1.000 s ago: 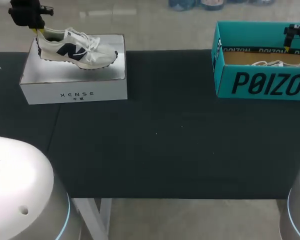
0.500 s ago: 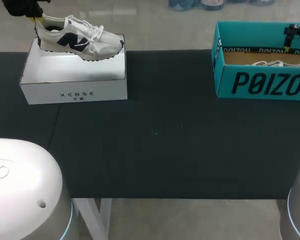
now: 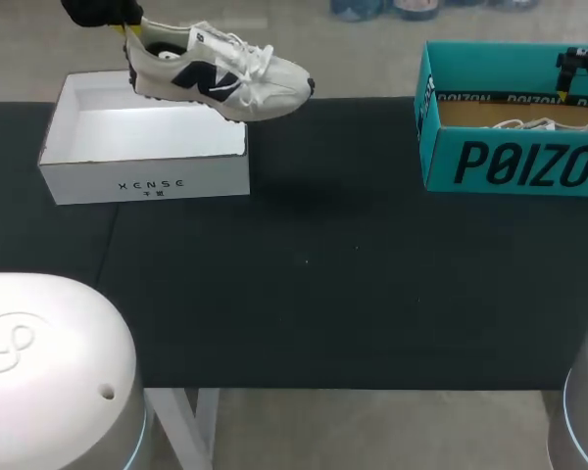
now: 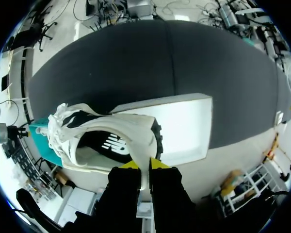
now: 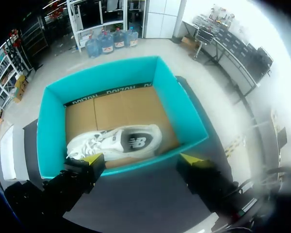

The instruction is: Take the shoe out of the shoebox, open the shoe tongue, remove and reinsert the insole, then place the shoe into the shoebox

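Your left gripper point(image 4: 145, 165) has lifted the shoe point(image 3: 220, 78) and carried it sideways toward the middle of the table point(image 3: 323, 274) over the last second. A second ago the shoe hung low over the white box point(image 3: 142, 181), and now it hangs higher in the air above the box. The two yellow tips are pressed close together and pinch the back rim of the heel between them, one on each side. From that grip the shoe stretches out ahead of the fingers, with the laces and toe at the end furthest from them. Its sole is turned down toward the table. The heel is over the far side of the white box, and the toe reaches out past the box's wall on the side nearer your other arm, so it is over bare black table. The white box lies open below and just beyond the gripper, near the table's far edge. Your right gripper point(image 5: 143, 159) has not shifted. Its fingers are spread wide and grip nothing, and it hovers above the near wall of the teal box point(image 5: 48, 136). Ahead of those fingers, a second shoe point(image 5: 116, 143) lies on the brown floor inside that box, close to the near wall. The two boxes stand well apart at opposite ends of the table.
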You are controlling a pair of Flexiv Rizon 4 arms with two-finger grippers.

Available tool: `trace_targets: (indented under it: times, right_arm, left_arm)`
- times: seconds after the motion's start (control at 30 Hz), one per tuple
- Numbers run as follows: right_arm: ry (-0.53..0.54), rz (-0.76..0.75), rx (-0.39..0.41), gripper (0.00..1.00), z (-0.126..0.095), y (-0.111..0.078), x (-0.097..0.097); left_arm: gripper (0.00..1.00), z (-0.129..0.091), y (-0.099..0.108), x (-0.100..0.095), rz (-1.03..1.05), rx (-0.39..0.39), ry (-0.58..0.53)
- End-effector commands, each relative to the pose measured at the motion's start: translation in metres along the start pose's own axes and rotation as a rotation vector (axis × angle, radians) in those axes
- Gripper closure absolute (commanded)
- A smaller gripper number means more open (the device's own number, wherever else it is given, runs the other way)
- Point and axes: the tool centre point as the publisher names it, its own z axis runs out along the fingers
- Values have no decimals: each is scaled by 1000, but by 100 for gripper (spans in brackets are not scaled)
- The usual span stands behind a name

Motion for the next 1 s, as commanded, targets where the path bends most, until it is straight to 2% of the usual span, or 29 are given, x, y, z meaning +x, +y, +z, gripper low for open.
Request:
trace_targets:
  times: [0.03, 0.23, 0.53, 0.73, 1.0]
  right_arm:
    - [0, 0, -2, 0, 0, -1, 0]
    - [0, 0, -2, 0, 0, -1, 0]
    - [0, 0, -2, 0, 0, -1, 0]
    - [0, 0, -2, 0, 0, -1, 0]
    - [0, 0, -2, 0, 0, -1, 0]
  left_arm:
    - [100, -18, -27, -42, 2, -64, 49]
    - [100, -8, -60, -85, -1, -26, 27]
    - [100, 13, -111, -126, -42, 49, -33]
    - [100, 39, -140, -142, -78, 104, -64]
    - [100, 64, -167, -159, -118, 155, -77]
